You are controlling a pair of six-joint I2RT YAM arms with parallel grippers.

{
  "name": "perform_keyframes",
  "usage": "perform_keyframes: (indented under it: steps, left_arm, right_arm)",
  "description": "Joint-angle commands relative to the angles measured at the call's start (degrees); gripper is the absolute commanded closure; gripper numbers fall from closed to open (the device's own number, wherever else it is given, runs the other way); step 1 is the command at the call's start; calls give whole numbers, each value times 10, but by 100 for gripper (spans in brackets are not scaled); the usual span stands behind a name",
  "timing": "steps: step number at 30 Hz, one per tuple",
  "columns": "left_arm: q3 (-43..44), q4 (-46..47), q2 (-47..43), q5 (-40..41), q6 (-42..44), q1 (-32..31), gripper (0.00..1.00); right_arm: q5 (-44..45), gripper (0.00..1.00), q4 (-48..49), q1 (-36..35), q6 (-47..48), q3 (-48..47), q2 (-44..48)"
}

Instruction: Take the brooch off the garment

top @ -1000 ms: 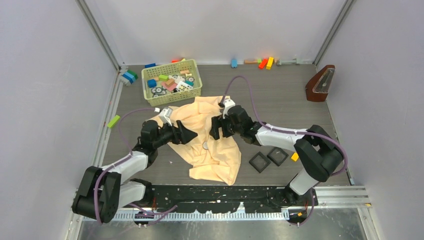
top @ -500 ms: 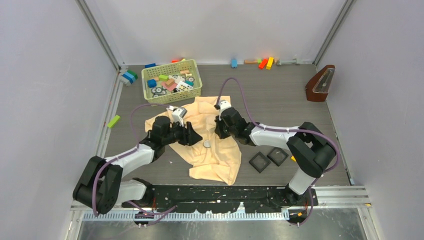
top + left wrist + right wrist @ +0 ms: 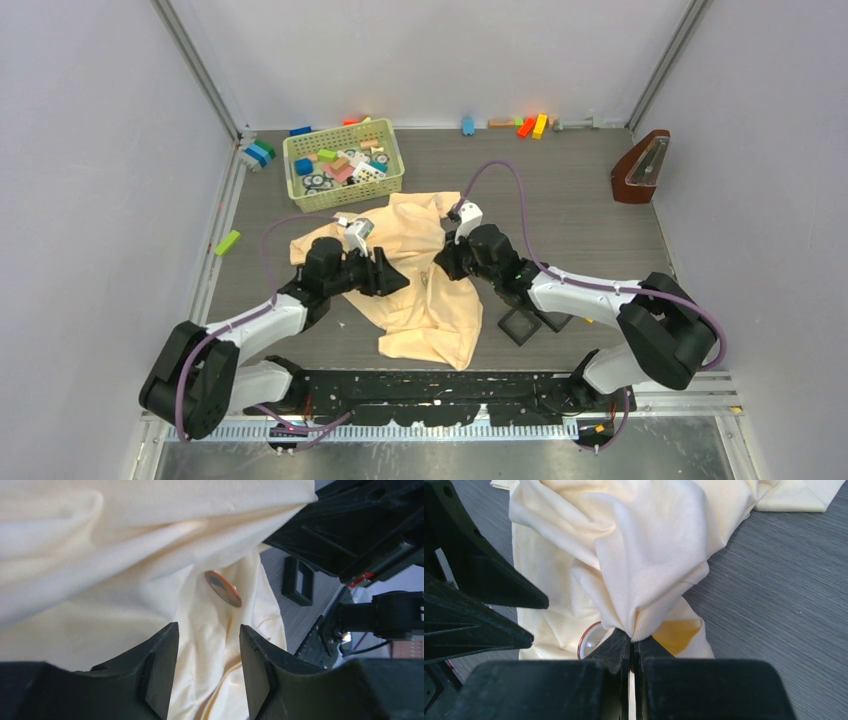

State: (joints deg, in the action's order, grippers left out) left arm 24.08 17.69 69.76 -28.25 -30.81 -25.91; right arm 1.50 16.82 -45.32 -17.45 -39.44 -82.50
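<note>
The pale peach garment lies crumpled on the table between my two arms. My right gripper is shut on a bunched fold of it, and the cloth rises in a peak from the pinch. The brooch, a small round disc with a reddish rim, sits on the cloth just left of the right fingers. In the left wrist view the brooch shows at a slant, ahead of my left gripper. That gripper is open, with only cloth behind the gap. From above, the left gripper points right at the garment's middle.
A green basket of blocks stands behind the garment. A black square tray lies under the right forearm. A brown wedge-shaped object stands at the far right. Loose blocks line the back wall, and a green block lies left.
My right gripper has shut on a fold of the garment and drawn it up. My left gripper has moved right toward the brooch and narrowed its jaws.
</note>
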Motion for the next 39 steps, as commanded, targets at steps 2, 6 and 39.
perform_keyframes:
  steps: [2,6,39]
  left_arm:
    - [-59,69,-66,21,-160,-6,50]
    - [-61,63,-74,57,-174,-31,50]
    - [1,59,35,205,-162,-115,100]
  right_arm:
    - [14,100,68,0,8,9,26]
    - [7,100,70,-1,6,5,18]
    - [-1,100,52,0,0,-20,-15]
